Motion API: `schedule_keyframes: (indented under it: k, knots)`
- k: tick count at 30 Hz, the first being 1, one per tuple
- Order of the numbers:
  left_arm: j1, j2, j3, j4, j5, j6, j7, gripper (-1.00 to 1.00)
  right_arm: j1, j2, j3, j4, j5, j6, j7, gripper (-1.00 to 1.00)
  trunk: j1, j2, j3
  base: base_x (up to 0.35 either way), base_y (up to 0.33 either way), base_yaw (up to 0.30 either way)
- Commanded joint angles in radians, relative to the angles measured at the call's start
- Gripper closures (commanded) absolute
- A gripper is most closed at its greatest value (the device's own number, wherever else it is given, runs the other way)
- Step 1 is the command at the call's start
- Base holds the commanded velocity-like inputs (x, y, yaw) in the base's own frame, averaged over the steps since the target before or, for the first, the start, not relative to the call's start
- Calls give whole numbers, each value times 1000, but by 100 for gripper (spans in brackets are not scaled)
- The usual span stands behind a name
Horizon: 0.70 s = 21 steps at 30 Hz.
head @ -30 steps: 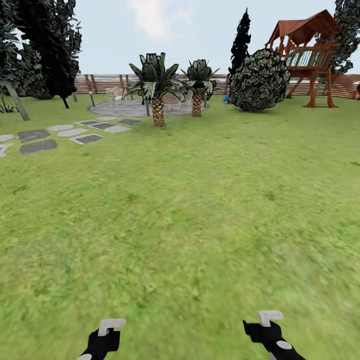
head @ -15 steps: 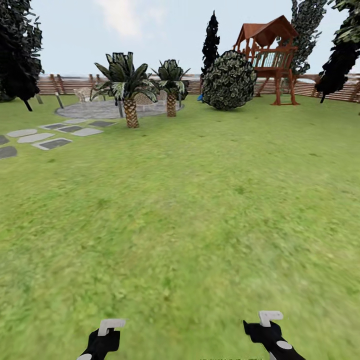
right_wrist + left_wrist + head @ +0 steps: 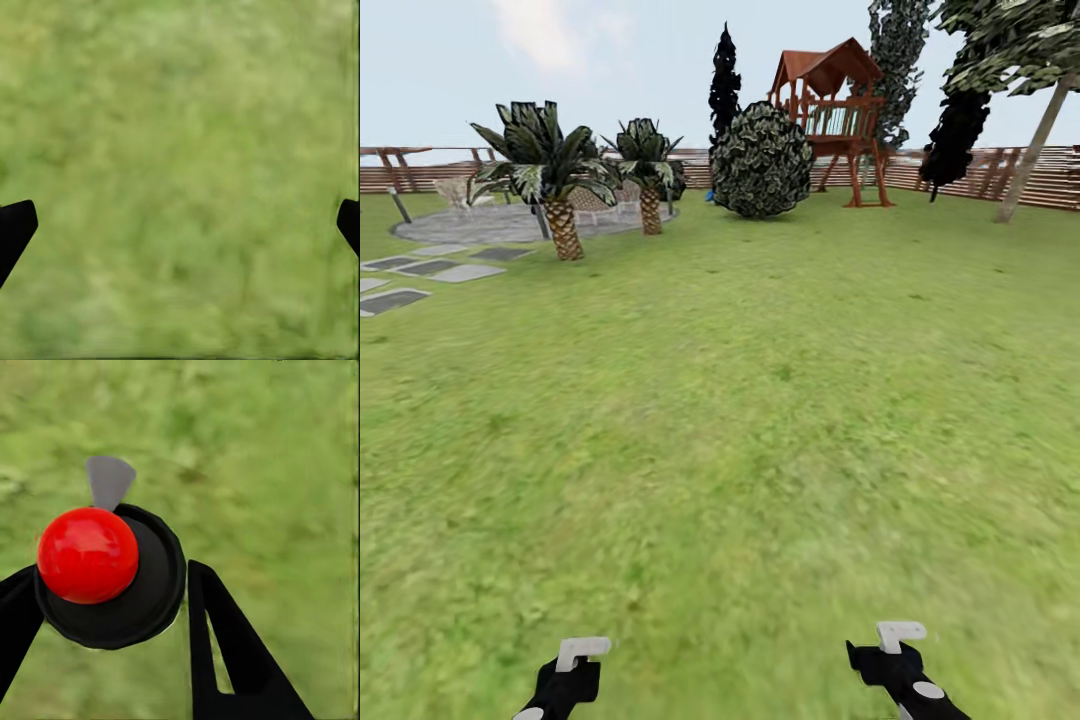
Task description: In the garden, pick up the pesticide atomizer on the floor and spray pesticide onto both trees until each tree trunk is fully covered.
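1. The pesticide atomizer [image 3: 112, 574], a small black round body with a glossy red ball on it and a grey wedge-shaped tab, sits pinched between the two black fingers [image 3: 232, 652] of the left gripper [image 3: 105, 607], seen in the left wrist view above blurred grass.
2. In the head view the left gripper [image 3: 565, 680] is low at the frame's edge, and the atomizer itself is too small to make out there.
3. The right gripper [image 3: 180, 225] has its fingers spread wide, with nothing but green lawn between them; in the head view it [image 3: 900, 665] hangs low over the grass.
4. The green grass lawn [image 3: 760, 400] stretches ahead to a brown slatted wooden fence [image 3: 960, 175].
5. Far off stand two short palms [image 3: 560, 200], a round leafy bush [image 3: 762, 160], a red-brown wooden play tower [image 3: 835, 110] and grey stepping stones [image 3: 420, 270].
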<state>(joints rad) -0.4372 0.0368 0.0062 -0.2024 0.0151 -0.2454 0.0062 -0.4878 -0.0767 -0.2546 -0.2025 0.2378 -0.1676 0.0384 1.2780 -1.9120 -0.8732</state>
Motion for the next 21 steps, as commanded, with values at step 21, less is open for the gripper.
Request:
schedule_keyframes:
  k: [21]
  knots:
    - [0, 0, 0, 0, -1, 0, 1, 100, 0, 0, 0, 0, 0, 0, 0, -100, 0, 0, 0, 0, -270, -267]
